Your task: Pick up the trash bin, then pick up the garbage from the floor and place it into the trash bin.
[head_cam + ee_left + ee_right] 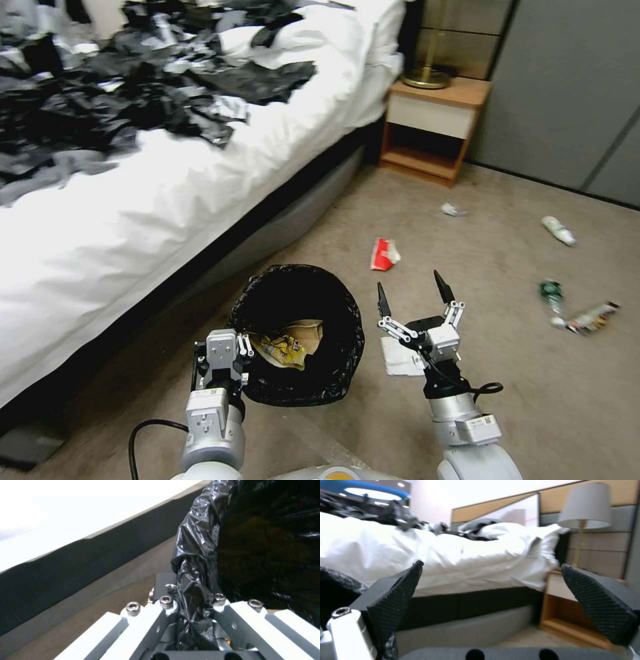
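Head view has the bin (298,333) low in front of the robot, beside the bed (167,193), its black liner (196,575) folded over the rim and a brown bag (308,331) with a yellow wrapper (283,348) already lying inside. The left gripper (230,350) grips the left rim; from its wrist camera the jaws are clamped together on a fold of liner, and whether they also bite the plastic wall under it I can't tell. Just right of the bin the right gripper (412,293) hovers with its jaws wide apart and nothing between them, above a white tissue (400,357) on the floor (507,400). Farther out lie a red-white packet (385,254), a small scrap (453,210), two bottles (559,230) (552,293) and a brown wrapper (592,317). The weak point, to my eye, is that rim hold: if only liner is pinched, the bag could slide or tear and the bin tip, spilling what's inside. The flat tissue may also slip from the pointed jaws.
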Controlling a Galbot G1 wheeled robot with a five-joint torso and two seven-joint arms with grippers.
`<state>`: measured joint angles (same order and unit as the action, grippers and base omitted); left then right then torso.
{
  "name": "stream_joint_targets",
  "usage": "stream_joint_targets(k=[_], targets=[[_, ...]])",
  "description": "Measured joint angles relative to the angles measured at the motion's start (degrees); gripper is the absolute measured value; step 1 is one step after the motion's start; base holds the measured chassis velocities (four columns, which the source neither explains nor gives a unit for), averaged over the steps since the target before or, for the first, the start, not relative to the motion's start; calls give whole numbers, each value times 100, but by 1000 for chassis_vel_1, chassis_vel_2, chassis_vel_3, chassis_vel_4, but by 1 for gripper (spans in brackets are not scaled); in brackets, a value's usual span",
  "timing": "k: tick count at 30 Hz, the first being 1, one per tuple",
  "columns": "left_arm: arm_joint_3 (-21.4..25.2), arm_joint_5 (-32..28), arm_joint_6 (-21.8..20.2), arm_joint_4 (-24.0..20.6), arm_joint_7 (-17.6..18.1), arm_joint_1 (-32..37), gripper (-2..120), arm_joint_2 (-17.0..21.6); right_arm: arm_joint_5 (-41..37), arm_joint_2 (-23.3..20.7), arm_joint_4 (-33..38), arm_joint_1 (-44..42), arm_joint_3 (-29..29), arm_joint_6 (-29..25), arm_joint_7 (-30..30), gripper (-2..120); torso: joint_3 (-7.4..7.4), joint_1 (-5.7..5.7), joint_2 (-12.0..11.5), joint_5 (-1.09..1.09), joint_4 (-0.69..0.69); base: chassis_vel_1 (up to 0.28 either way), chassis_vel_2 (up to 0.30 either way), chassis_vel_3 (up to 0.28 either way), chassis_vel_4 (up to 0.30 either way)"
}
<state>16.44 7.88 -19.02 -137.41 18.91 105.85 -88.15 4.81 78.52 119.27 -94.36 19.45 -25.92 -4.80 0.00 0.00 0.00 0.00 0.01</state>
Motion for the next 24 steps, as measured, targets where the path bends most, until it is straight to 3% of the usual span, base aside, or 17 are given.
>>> stream_joint_targets(k=[13,17,20,21,24], targets=[[-20,48,6,58,-1,-25,2,2,-4,3,-112,135,247,246,40,100,0,0,0,1,-1,24,23,19,24],[-26,48,6,58,-1,-26,2,11,-128,-67,-182,247,498,885,-123,100,0,0,0,0,-2,0,0,0,0],[-43,57,6,58,-1,-27,2,10,-731,-153,-508,498,623,1930,-387,100,0,0,0,0,-1,0,0,0,0],[-43,57,6,58,-1,-27,2,10,-731,-153,-508,498,623,1930,-387,100,0,0,0,0,-1,0,0,0,0],[-62,84,14,58,-5,-6,2,6,-1057,-199,-1199,846,703,2572,-477,100,0,0,0,1,-1,0,0,0,0]])
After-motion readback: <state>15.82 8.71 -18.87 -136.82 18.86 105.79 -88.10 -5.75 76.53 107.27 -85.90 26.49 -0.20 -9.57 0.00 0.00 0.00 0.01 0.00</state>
